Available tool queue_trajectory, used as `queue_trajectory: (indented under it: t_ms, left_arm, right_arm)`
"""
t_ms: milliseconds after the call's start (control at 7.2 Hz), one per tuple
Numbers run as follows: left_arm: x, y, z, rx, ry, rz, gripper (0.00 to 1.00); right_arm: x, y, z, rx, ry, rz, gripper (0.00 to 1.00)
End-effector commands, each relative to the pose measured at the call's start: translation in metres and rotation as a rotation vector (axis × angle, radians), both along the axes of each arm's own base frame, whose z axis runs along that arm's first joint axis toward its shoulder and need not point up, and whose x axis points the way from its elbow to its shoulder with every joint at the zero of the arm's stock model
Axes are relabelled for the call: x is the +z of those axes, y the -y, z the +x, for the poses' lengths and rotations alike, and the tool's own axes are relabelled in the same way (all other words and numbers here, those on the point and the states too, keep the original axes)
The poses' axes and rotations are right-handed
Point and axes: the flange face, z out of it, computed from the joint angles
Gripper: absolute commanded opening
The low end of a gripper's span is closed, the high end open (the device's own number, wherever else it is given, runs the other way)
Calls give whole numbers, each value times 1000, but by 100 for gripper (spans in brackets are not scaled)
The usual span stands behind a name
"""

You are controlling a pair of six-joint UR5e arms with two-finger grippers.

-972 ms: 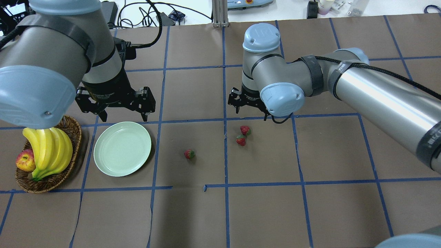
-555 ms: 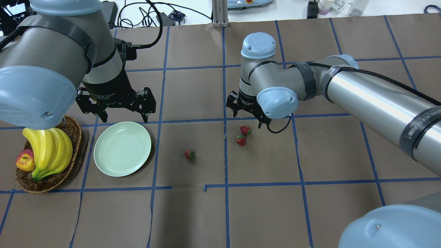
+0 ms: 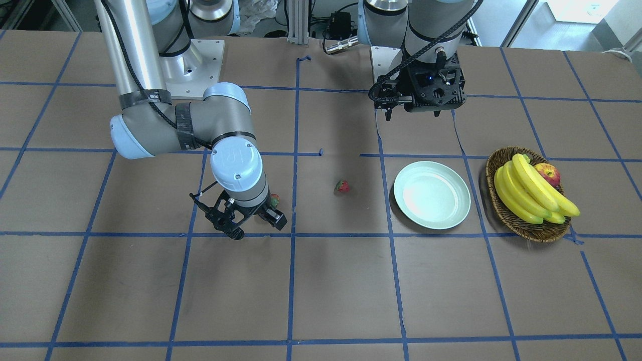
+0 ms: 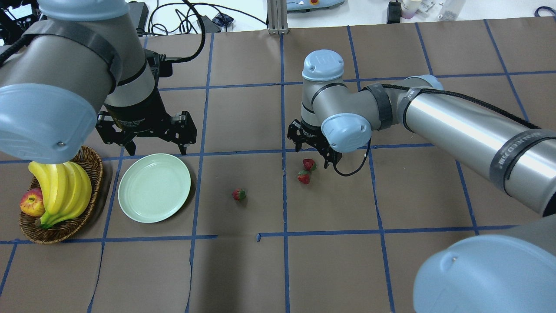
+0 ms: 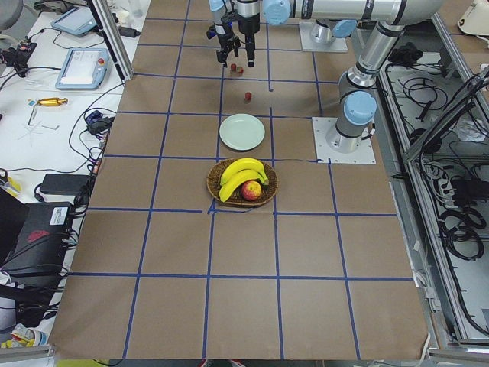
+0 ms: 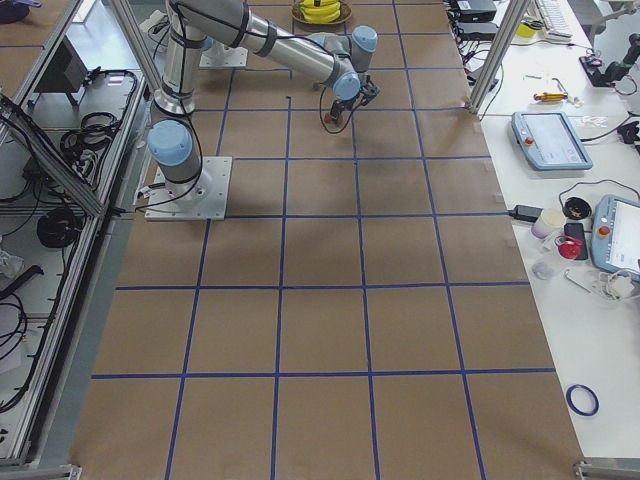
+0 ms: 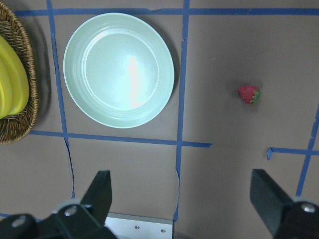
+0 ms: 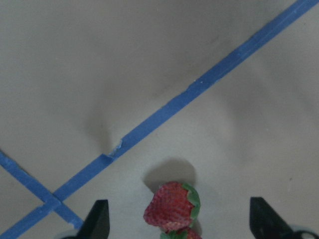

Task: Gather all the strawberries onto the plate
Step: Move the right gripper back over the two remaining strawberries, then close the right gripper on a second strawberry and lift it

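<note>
In the front-facing view, the right gripper point(image 3: 253, 225) hangs low over the brown worktop point(image 3: 351, 291), its fingers spread wide and holding nothing. Of the pair of strawberries point(image 3: 274, 201), only 1 red edge shows, just beside the wrist. The lone strawberry point(image 3: 342, 186) lies between that gripper and the plate point(image 3: 431, 196), apart from both. The left gripper point(image 3: 411, 113) hangs on the robot's side of the plate. A wicker basket point(image 3: 526, 231) with bananas point(image 3: 531, 193) and an apple point(image 3: 548, 174) sits just beside the plate, on the side away from the berries.

In the overhead view, all 3 strawberries lie on the worktop, outside the plate. The 2 of the pair lie just beside each other, and the right gripper point(image 4: 313, 152) hovers over the farther one with its fingers wide. The left gripper point(image 4: 155, 148), also wide and holding nothing, hangs by the plate's far rim.

In the exterior left view, the far arm reaches down by the pair. The lone strawberry, the plate and the basket follow in a line toward the camera.

In the exterior right view, the near arm bends down to the worktop, and the berries are too small to make out.

In the left wrist view, 2 dark fingers point(image 7: 102, 191) stand wide apart at the bottom edge. The plate point(image 7: 119, 69) is above them, and the lone strawberry point(image 7: 248, 93) is well off to the plate's right.

In the right wrist view, 1 strawberry of the pair point(image 8: 172, 206) sits low in the middle between the wide fingers point(image 8: 99, 221), touching neither. The other's cap peeks out below it, and blue tape lines point(image 8: 199, 89) cross the worktop.
</note>
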Motion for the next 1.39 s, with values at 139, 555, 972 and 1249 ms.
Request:
queue_trajectory:
  t_ms: [139,555,972,1249]
  left_arm:
    - [-1,0,0,0,0,4,100]
    - [-2,-1,0,0,1,6,100]
    - [-3,-1,0,0,1,12,100]
    - [-6,-4,0,-2,4,18,100]
  right_arm:
    - [-8,-2,-1,-25,-6,14,93]
    - [-14,-7,0,-31,-1,31,80]
    - [-14,-7,0,-30,0,31,43]
    - [-15,-6,-1,-24,-14,27,0]
